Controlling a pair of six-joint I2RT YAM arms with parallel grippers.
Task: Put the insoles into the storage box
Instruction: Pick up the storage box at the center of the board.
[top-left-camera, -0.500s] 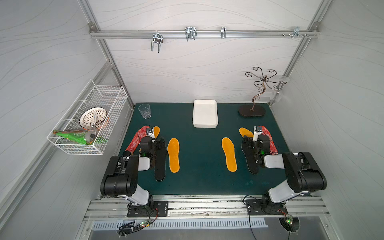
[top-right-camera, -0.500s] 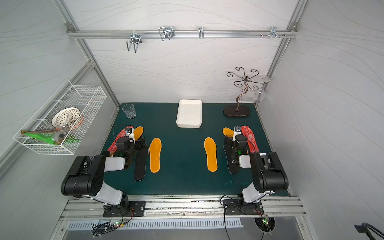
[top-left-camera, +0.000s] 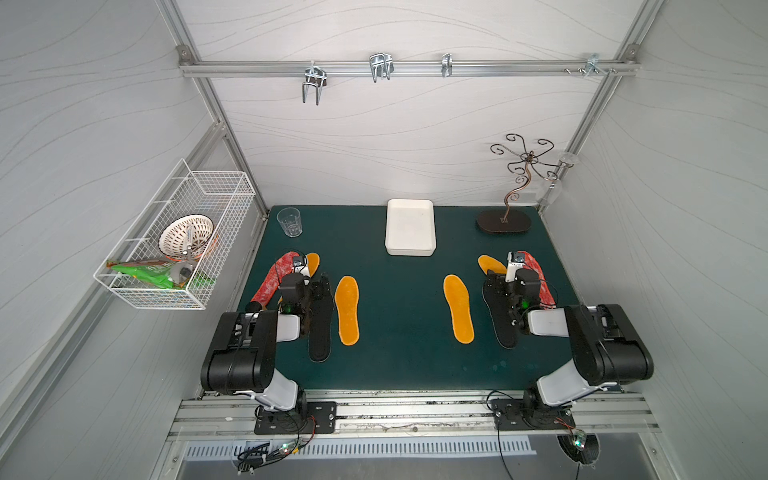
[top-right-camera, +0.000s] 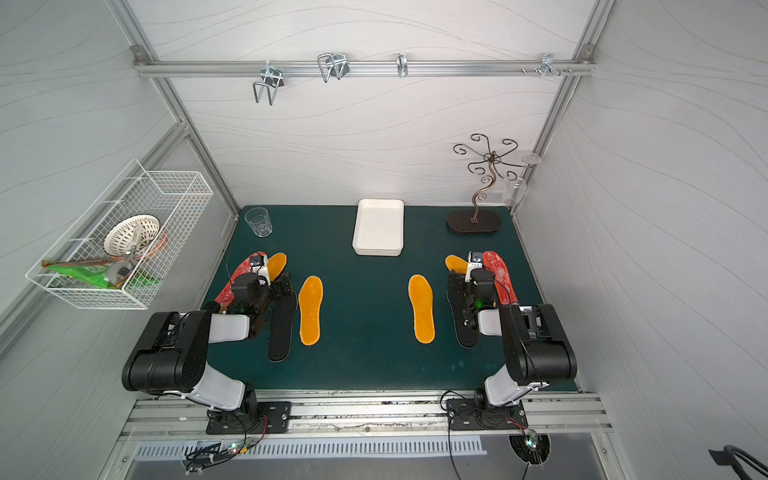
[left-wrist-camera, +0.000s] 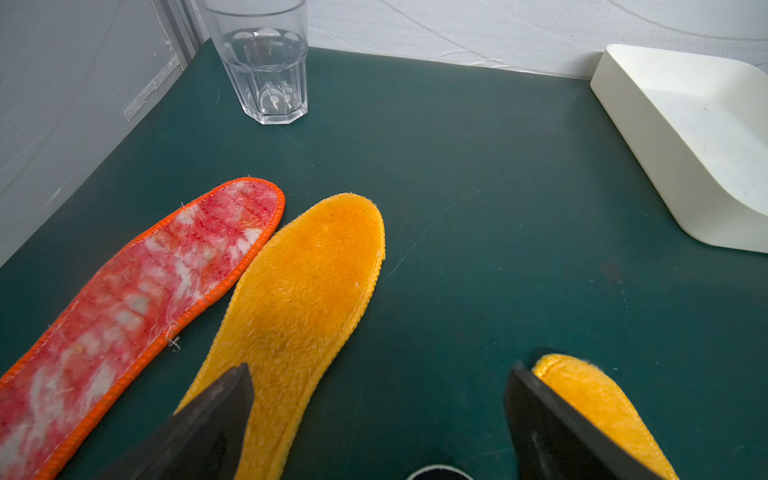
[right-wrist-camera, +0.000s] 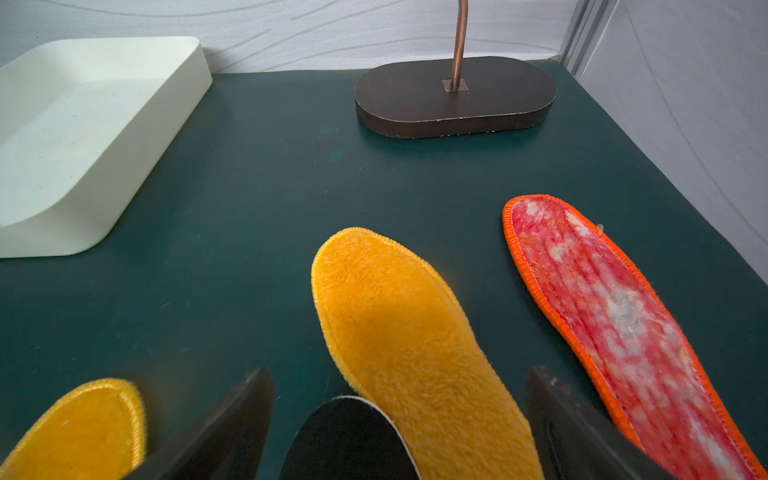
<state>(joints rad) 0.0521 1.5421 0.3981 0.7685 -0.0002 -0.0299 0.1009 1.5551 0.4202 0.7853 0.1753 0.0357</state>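
wrist views, left hand (left-wrist-camera: 380, 368), right hand (right-wrist-camera: 401, 370) spread empty above insoles (left-wrist-camera: 303, 291), glass (left-wrist-camera: 266, 70), stand (right-wrist-camera: 455, 97) flank storage box (right-wrist-camera: 50, 239)

The table (top-left-camera: 399, 357) carries eight flat foot-shaped insoles: four plush orange-yellow insoles (top-left-camera: 347, 309), two black insoles (top-left-camera: 321, 332) and two red insoles mottled with white (top-left-camera: 274, 278). Toward each side edge lie two orange-yellow, one black and one red. Along the back edge stand one shallow white rectangular plastic tray (top-left-camera: 410, 250), one clear faceted tumbler (top-left-camera: 289, 221) and one curly metal stand on a dark oval base (top-left-camera: 503, 221).
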